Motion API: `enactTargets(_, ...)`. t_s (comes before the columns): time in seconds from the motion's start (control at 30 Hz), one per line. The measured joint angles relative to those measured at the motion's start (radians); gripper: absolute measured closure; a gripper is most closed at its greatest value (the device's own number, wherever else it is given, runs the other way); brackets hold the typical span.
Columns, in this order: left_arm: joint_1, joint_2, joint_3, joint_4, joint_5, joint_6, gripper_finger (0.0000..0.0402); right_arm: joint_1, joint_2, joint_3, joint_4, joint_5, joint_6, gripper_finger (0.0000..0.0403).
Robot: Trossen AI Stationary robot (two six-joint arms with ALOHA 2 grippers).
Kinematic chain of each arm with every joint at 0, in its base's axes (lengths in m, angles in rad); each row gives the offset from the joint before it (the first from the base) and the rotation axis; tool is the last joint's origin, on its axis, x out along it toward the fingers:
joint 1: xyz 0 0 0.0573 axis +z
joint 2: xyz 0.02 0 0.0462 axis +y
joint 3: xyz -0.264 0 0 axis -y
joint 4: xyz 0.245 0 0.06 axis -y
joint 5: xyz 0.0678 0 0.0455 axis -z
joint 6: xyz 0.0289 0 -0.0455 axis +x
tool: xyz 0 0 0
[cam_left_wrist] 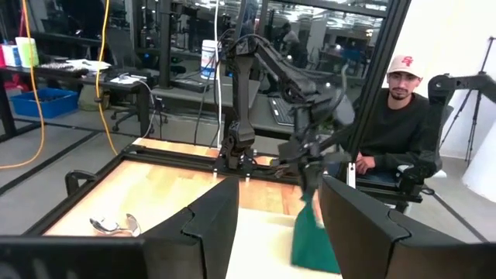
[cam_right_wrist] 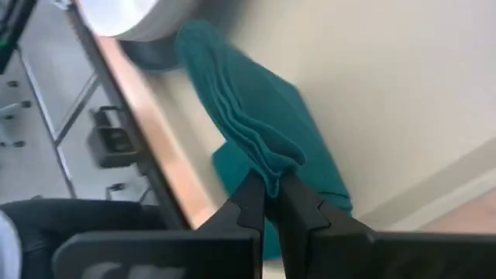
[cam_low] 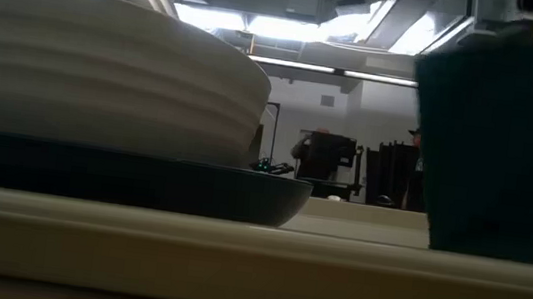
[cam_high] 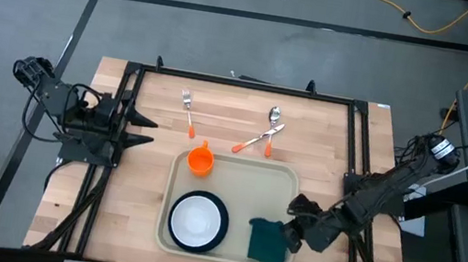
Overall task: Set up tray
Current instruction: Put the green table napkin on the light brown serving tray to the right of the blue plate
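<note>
- My right gripper (cam_right_wrist: pixel 270 194) is pinched tight on a raised fold of the green cloth (cam_right_wrist: pixel 263 147); the two fingertips are pressed together with the fabric bunched between them.
- From above, that same gripper (cam_high: pixel 293 222) sits at the cloth's (cam_high: pixel 269 241) edge, well above the tray (cam_high: pixel 237 171).
- The tray lies right beneath my right gripper, on the wooden table (cam_high: pixel 144 173), and the cloth rests on the tray's floor in the corner closest to that arm.
- Across the tray from my right gripper sits a dark blue plate (cam_high: pixel 197 222) carrying a white bowl (cam_high: pixel 194 221).
- Level with the table top, the bowl (cam_low: pixel 104 71) stands on the plate (cam_low: pixel 142 181), with the cloth (cam_low: pixel 497 156) a dark block beside them, all behind the tray's rim (cam_low: pixel 254 259).
- An orange cup (cam_high: pixel 200 158) stands in the tray's far corner, diagonally away from my right gripper.
- Beyond the tray, on bare wood, lie a fork (cam_high: pixel 187 110), a spoon and a knife (cam_high: pixel 267 134), all with orange handles.
- My left gripper (cam_high: pixel 148 132) waits at its own side of the table, clear of the tray, its jaws partly open and gripping nothing.
- Past my left fingers (cam_left_wrist: pixel 209 225) I see my right arm bent down over the cloth (cam_left_wrist: pixel 314 240), and a seated person (cam_left_wrist: pixel 391 132) beyond the table.
</note>
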Motion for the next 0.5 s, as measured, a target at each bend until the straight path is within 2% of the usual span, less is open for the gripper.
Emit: enactTargets(0.5, 0.000, 0.034, 0.000, 0.019, 0.000, -0.007, 0.0229, -0.138, 0.000, -0.110, 0.028, -0.047, -0.130, 0.0386)
